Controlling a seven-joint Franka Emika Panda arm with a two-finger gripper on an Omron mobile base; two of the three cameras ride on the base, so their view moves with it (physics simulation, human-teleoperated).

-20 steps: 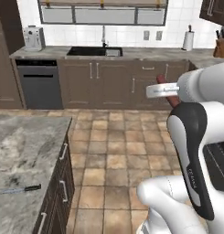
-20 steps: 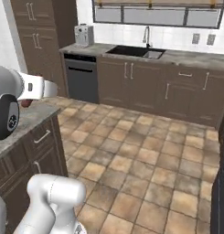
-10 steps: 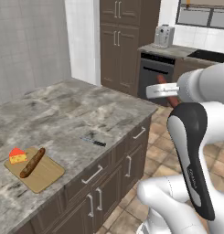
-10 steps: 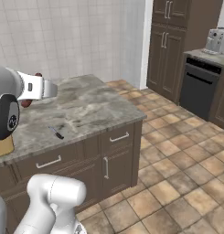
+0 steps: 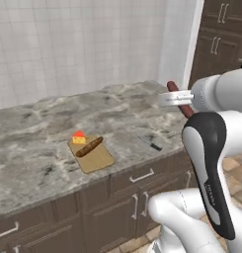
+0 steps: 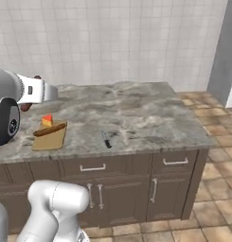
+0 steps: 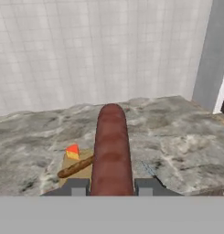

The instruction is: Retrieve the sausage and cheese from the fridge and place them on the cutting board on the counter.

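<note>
My gripper [image 7: 112,186] is shut on the dark maroon sausage [image 7: 112,151], which sticks out ahead of the fingertips [image 7: 77,186]. It hangs in the air on the near side of the marble counter [image 5: 43,123], with the sausage [image 5: 179,99] crosswise in the gripper [image 5: 177,98]. The tan cutting board [image 5: 95,158] lies on the counter to the left of the gripper. On it rest the yellow-orange cheese [image 5: 78,137] and a brown baguette [image 5: 89,147]. From the right, the board [image 6: 49,141] and cheese [image 6: 47,120] sit just beyond the gripper [image 6: 41,92]. The fridge is out of view.
A small dark knife [image 5: 152,143] lies on the counter right of the board. Dark cabinets with silver handles [image 6: 93,168] run below the counter. A white tiled wall [image 6: 112,38] backs it. Tall brown cabinets [image 5: 221,34] stand at the right over tiled floor [image 6: 217,137].
The whole picture has swung from the far kitchen wall and floor round to this counter, so the base has moved. The gripper has kept its hold on the sausage.
</note>
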